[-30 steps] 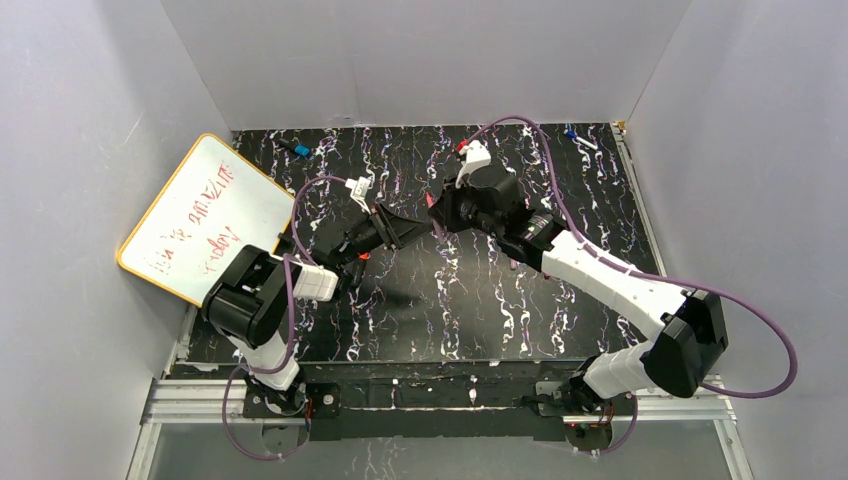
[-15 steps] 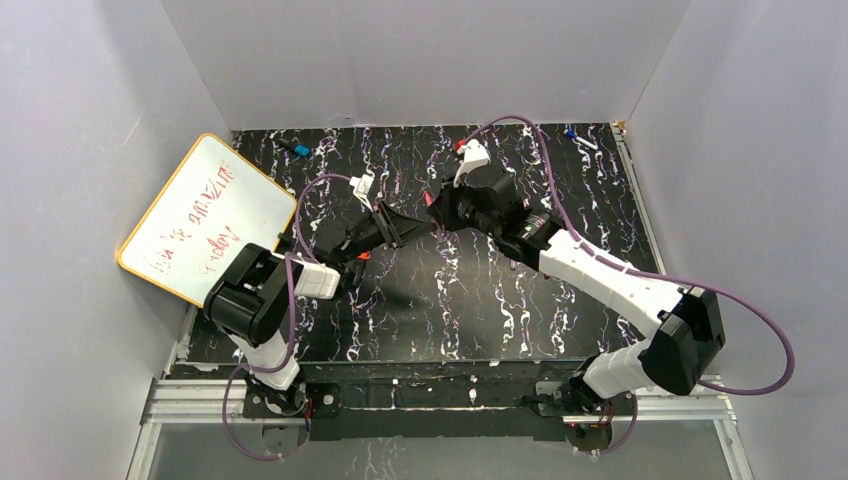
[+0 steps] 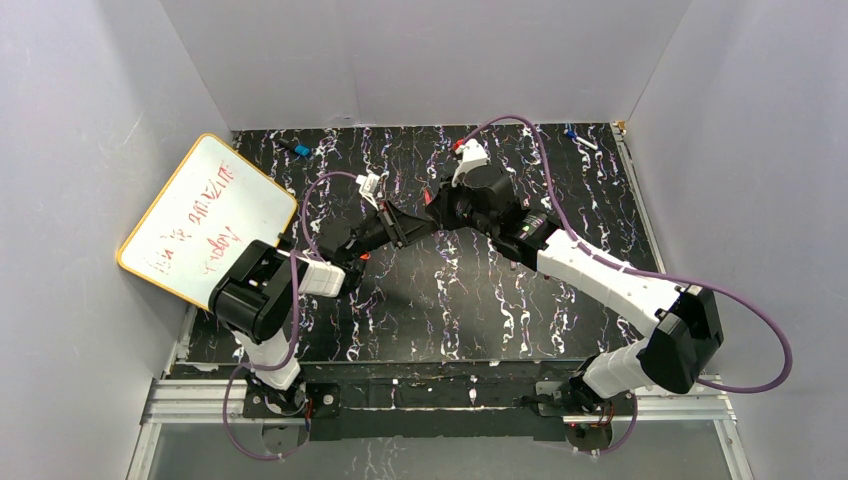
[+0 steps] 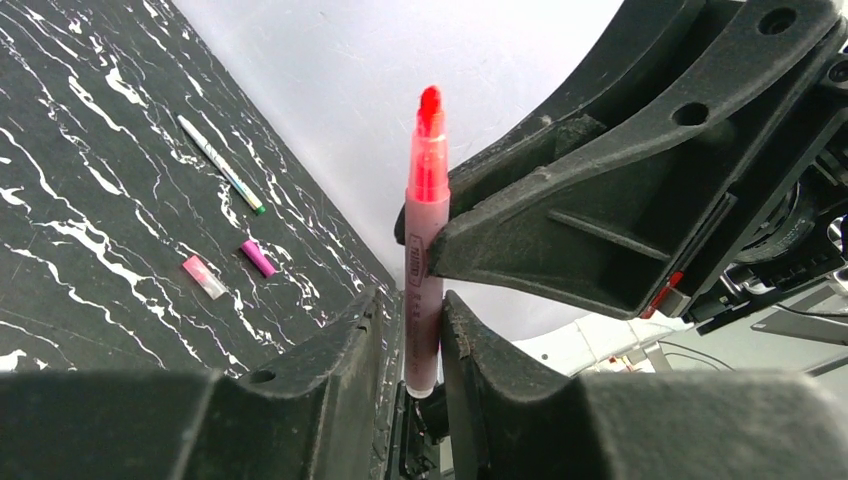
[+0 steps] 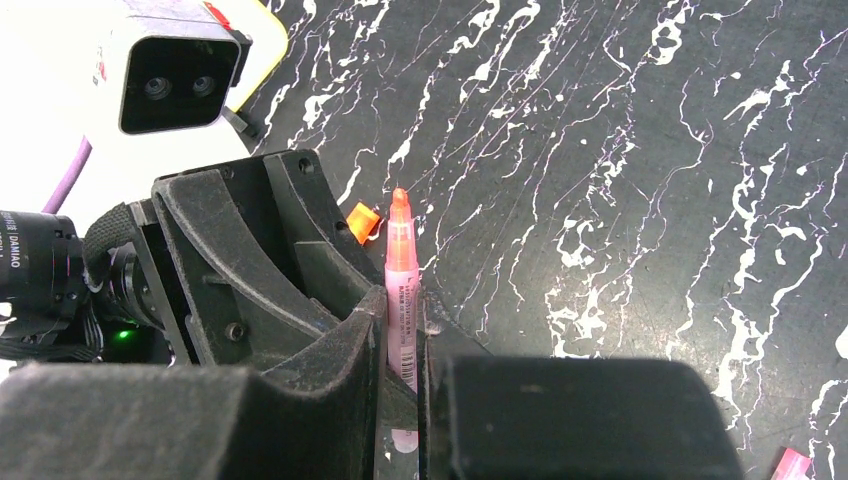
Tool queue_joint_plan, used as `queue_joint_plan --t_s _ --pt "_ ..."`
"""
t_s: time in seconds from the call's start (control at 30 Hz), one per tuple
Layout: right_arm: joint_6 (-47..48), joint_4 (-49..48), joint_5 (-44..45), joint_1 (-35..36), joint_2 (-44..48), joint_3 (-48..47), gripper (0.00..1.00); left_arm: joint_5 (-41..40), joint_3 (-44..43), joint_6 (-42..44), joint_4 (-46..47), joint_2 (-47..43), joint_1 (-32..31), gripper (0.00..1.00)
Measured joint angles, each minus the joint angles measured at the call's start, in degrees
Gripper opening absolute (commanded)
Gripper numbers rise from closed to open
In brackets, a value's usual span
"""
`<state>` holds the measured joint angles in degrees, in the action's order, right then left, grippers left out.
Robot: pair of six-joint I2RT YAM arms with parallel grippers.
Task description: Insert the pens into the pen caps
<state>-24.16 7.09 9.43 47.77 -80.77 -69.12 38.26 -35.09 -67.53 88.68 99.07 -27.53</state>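
Pen, pink with red-orange tip, aloft over desk, pinched at its base by left fingers and mid-barrel by right fingers; long axis crosswise to both pairs, tip outward. Orange cap lying on desk below, seemingly nearer left arm.

This looks like a robotics laboratory cell. A left arm and a right arm are bolted to an aluminium rail at the near edge of a black marbled table. Plain pale walls close the left, far and right sides. Purple cables hang loose. A whiteboard with red writing, too small to read, leans at the left.
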Motion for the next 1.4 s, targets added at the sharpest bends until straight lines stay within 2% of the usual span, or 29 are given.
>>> queue_joint_plan --t_s 0.23,0.37,0.43,0.47,0.5,0.6,0.67,0.8,0.87,0.93,1.03,1.1,1.2,1.4 --pt "0.0 -0.02 0.83 -0.02 0.0 0.0 0.06 -0.31 -0.79 0.44 0.07 0.07 -0.26 0.01" --pt "0.02 -0.07 1.01 -0.02 0.0 0.0 0.09 -0.28 -0.9 0.46 0.02 0.09 -0.35 0.0" --pt "0.02 -0.07 1.07 0.0 0.0 0.0 0.22 -0.26 -0.9 0.46 0.02 0.11 -0.35 0.0" --pt "0.02 -0.04 1.11 0.0 0.0 0.0 0.34 -0.15 -0.92 0.46 0.02 0.13 -0.35 0.0" --pt "0.04 -0.02 1.16 0.0 0.0 0.0 0.55 -0.09 -0.9 0.48 0.04 0.15 -0.35 0.0" --pt "-0.07 0.04 2.34 0.15 0.02 -0.11 0.87 -0.04 -0.87 1.27 0.0 0.52 -0.35 0.0" --pt "0.46 0.11 4.92 0.33 0.39 -0.13 0.93 -0.04 -0.57 2.1 -0.09 0.92 -0.35 0.0" --pt "1.16 0.81 12.17 -0.15 4.31 0.85 0.92 0.44 0.76 5.57 -1.31 0.83 -0.35 0.0" --pt "0.76 2.05 14.88 -2.08 8.79 2.38 0.89 0.55 0.96 9.46 -6.29 -0.42 -0.35 0.0" --pt "-0.35 4.46 16.35 -5.64 12.87 2.99 0.85 0.02 0.96 15.19 -15.26 -3.5 -0.35 0.0" --pt "-2.71 8.83 14.86 -12.5 14.71 2.99 0.79 -3.56 -1.14 28.22 -35.67 -11.06 -0.76 0.0" --pt "-3.54 12.48 12.15 -17.07 12.81 3.04 0.74 -8.24 -5.55 37.88 -50.45 -15.69 -1.42 0.0" --pt "-3.54 16.81 7.06 -21.31 5.27 3.43 0.67 -15.3 -10.03 47.45 -64.26 -20.0 -1.9 0.0" --pt "-1.95 25.35 0.83 -21.68 -8.37 5.14 0.54 -25.2 -11.02 56.54 -79.34 -22.97 -1.99 0.0"
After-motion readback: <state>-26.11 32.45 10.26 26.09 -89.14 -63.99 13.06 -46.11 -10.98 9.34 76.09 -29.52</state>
